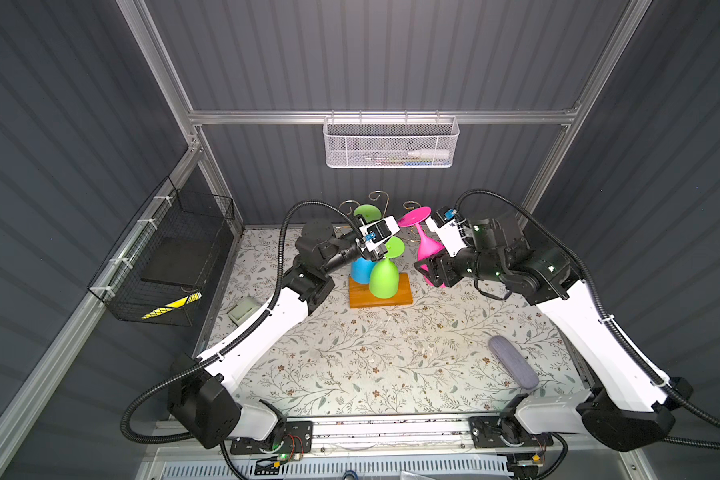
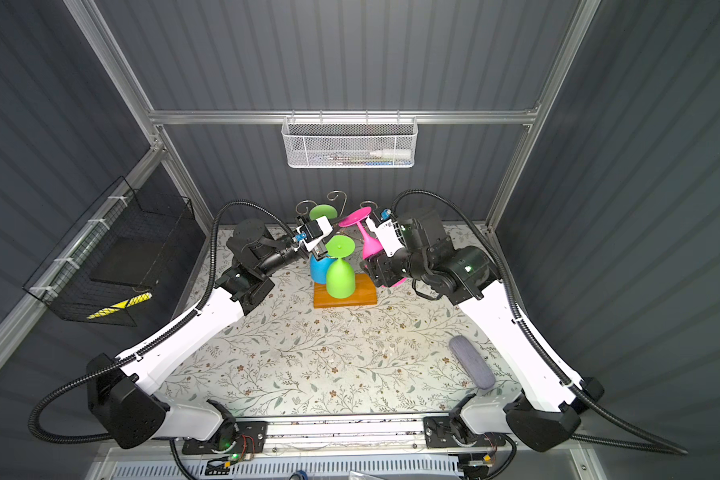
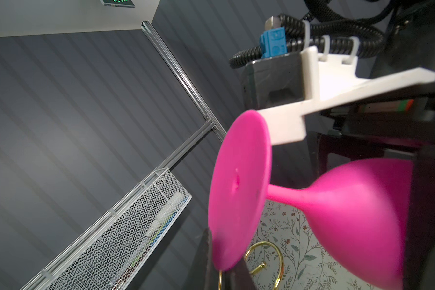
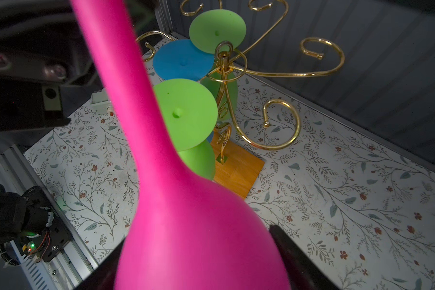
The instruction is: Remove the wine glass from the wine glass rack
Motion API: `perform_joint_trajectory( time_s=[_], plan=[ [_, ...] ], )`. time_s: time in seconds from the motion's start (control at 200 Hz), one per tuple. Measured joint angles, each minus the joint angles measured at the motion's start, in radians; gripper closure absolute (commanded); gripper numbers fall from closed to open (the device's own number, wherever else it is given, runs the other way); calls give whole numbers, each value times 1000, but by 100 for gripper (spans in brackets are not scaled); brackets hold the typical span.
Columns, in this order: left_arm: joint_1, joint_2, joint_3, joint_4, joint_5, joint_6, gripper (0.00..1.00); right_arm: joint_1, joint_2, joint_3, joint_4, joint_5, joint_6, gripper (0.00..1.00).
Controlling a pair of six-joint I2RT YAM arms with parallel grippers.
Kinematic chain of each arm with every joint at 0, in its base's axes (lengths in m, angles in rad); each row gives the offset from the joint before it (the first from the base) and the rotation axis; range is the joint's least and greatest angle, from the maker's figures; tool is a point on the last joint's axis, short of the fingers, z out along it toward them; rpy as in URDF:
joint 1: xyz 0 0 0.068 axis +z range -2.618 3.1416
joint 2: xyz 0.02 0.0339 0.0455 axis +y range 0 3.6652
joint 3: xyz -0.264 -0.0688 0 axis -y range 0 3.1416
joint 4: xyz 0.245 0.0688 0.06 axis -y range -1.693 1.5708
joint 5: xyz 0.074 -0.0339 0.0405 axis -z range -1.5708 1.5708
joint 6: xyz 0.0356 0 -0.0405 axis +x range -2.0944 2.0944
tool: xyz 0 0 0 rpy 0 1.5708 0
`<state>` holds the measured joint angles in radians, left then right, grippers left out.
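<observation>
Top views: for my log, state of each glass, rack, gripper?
Rack: upright.
Pink glass: tilted, foot up.
Near green glass: hanging inverted.
Far green glass: hanging inverted.
Blue glass: hanging inverted.
Left gripper: shut on pink glass's foot.
Right gripper: shut on its bowl.

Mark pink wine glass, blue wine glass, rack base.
pink wine glass (image 4: pixel 199 238): right wrist view, on its bowl.
blue wine glass (image 4: pixel 182 61): right wrist view, on its foot.
rack base (image 1: pixel 360 296): a top view, bare left end.
</observation>
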<state>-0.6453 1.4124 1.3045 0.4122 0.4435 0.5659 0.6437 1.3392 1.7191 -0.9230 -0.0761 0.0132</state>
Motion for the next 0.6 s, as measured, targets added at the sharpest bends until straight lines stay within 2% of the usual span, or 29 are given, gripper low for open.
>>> perform_joint_trajectory(
  time_s=[0.2,0.305,0.345,0.6],
  plan=[
    [-1,-3,-5,0,-32,-10,100,0,-6,0,11,-8,16,16],
    [-1,-20,-34,-2,-68,-52,100,2,-35,-15,42,-15,11,4],
    [-2,-29,-50,-4,-75,-72,100,3,-54,-27,55,-14,14,1],
    [-7,-100,-151,-4,-150,-203,100,-29,-156,-93,146,-23,33,1]
  ],
)
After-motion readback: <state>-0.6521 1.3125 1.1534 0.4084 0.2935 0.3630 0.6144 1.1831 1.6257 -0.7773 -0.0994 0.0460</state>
